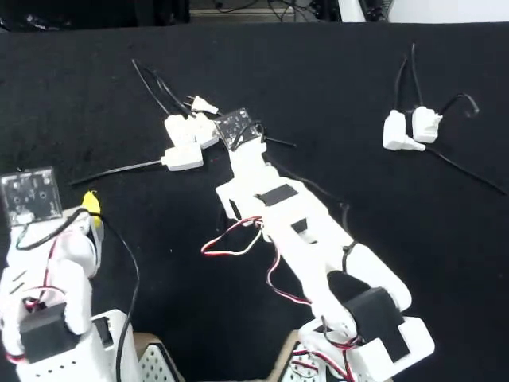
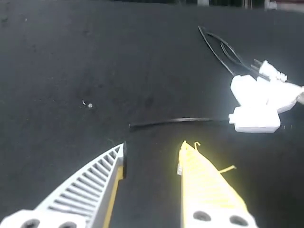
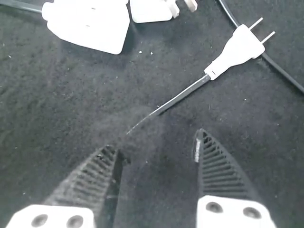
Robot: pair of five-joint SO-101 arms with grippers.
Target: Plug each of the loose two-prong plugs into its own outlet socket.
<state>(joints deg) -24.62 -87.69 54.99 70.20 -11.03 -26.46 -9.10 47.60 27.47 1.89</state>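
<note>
You are hovering the empty, partly open right gripper (image 3: pixel 156 142) near the white plastic two-prong plug (image 3: pixel 237 47), likely needing to grasp its body next.

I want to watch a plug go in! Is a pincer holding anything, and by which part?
Nothing is held. The left pincer and right pincer are open and empty.
</note>
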